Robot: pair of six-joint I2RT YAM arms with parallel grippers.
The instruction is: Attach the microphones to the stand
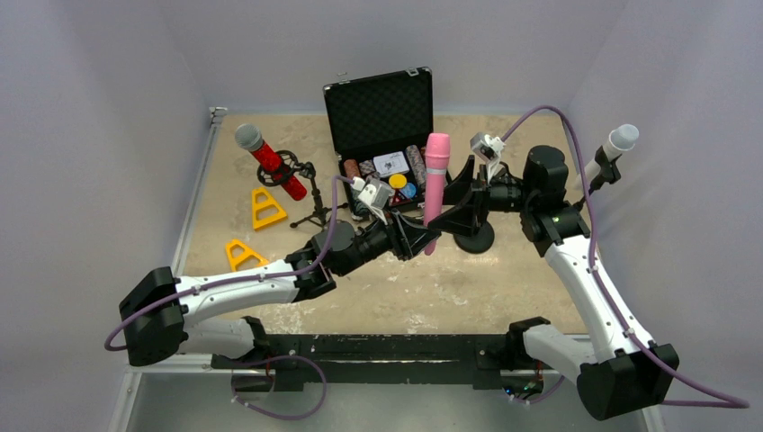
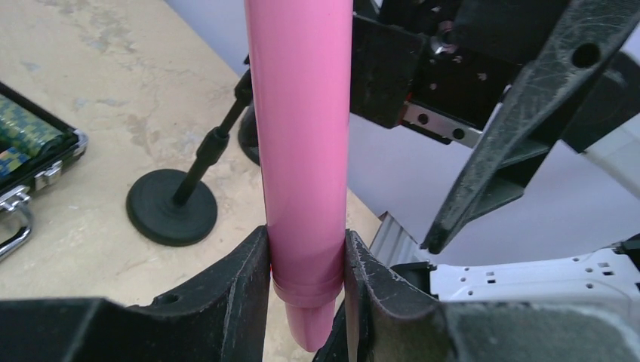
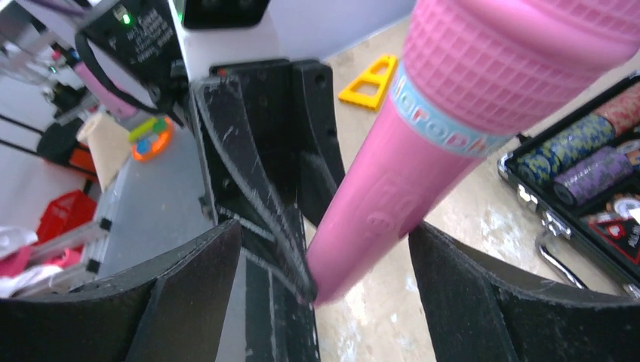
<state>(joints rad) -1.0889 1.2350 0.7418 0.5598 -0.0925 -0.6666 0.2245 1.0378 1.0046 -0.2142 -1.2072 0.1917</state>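
**Pink microphone upright in the left gripper, right gripper open around it**

We see the pink microphone (image 1: 435, 189) over the middle of the tabletop (image 1: 405, 288), just in front of the open black case (image 1: 378, 99) at the far edge. Its long axis is close to vertical, with the gridded head up and the tapered tail down. In the overhead view it leans slightly, the head lying towards the far edge.

The left gripper (image 1: 430, 241) is clamped on the lowest part of the handle. In the left wrist view both fingers (image 2: 249, 286) press against the pink body, and the tail tip pokes out below them.

The right gripper (image 1: 454, 193) comes in from the right with its jaws spread wide on either side of the handle, just above the left gripper. In the right wrist view there is clear space on one side. The other finger (image 3: 468, 286) sits very near the handle, and we cannot tell whether it touches.

A black stand with a round base (image 1: 474, 238) rests just right of the pink microphone's tail.

The red microphone (image 1: 270, 162) sits tilted in a tripod stand (image 1: 310, 202) near the far left corner, silver grille pointing up and to the far left. The white microphone (image 1: 612, 148) is at the right edge, slanted, silver head up and to the right.

Two yellow triangles (image 1: 266, 209) lie near the left edge.
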